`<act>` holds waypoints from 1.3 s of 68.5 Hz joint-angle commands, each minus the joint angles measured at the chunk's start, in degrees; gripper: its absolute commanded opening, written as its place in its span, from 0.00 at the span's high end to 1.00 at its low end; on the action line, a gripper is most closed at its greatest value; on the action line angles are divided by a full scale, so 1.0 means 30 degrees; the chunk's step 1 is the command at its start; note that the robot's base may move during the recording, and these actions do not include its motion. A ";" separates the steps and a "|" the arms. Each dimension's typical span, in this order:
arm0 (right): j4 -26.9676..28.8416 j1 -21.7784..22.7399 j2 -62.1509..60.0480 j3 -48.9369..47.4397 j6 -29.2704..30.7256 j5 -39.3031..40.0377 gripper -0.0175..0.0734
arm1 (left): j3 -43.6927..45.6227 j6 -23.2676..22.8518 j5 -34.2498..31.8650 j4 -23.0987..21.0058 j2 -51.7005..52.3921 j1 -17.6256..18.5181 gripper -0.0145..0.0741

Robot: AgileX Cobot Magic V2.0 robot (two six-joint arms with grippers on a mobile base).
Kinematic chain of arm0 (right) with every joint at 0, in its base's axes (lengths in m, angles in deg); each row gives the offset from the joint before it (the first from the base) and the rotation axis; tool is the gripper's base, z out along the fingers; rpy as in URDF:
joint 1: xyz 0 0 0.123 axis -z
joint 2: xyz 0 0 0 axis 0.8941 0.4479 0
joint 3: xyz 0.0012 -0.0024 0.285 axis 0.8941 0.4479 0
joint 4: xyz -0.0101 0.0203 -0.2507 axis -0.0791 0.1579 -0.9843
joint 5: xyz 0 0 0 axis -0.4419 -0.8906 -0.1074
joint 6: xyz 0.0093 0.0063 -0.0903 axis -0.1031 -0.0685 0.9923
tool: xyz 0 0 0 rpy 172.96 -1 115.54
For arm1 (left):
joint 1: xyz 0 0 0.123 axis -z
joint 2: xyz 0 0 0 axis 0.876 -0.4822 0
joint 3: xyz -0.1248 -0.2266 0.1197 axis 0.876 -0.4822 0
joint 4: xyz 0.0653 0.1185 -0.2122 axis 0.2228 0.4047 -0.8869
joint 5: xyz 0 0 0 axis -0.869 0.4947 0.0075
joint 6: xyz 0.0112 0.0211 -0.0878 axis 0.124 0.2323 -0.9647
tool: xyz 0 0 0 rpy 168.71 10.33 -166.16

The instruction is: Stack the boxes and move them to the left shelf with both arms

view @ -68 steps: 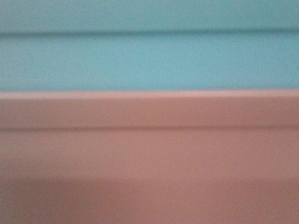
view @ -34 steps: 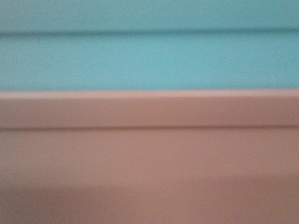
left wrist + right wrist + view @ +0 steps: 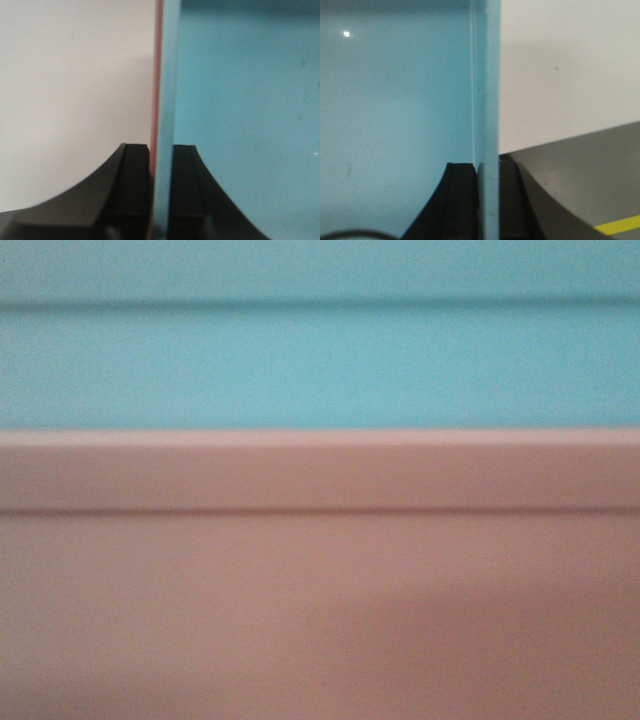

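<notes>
Two bins lie lengthwise across our front view, the blue bin [image 3: 320,370] above the pink bin [image 3: 320,580]. Our left gripper [image 3: 160,147] pinches both walls, our right gripper [image 3: 487,165] the blue wall.

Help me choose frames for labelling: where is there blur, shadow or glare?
Front view: wholly soft, too close to the blue box and pink box; a faint shadow darkens the pink box's lower right. Left wrist view: the left gripper is dark and soft-edged. Right wrist view: a small glare spot on the blue box's upper left, otherwise evenly lit.
</notes>
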 commanded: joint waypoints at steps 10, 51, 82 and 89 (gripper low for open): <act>0.1976 -0.0436 -0.0723 -0.0865 -0.0156 -0.1804 0.78 | 0.0947 -0.0266 0.1510 -0.3758 0.0699 0.0722 0.84; 0.1976 -0.0436 -0.0723 -0.0865 -0.0156 -0.1804 0.78 | 0.0947 -0.0266 0.1510 -0.3758 0.0699 0.0722 0.84; 0.1976 -0.0436 -0.0723 -0.0865 -0.0156 -0.1804 0.78 | 0.0947 -0.0266 0.1510 -0.3758 0.0699 0.0722 0.84; 0.1976 -0.0436 -0.0723 -0.0865 -0.0156 -0.1804 0.78 | 0.0947 -0.0266 0.1510 -0.3758 0.0699 0.0722 0.84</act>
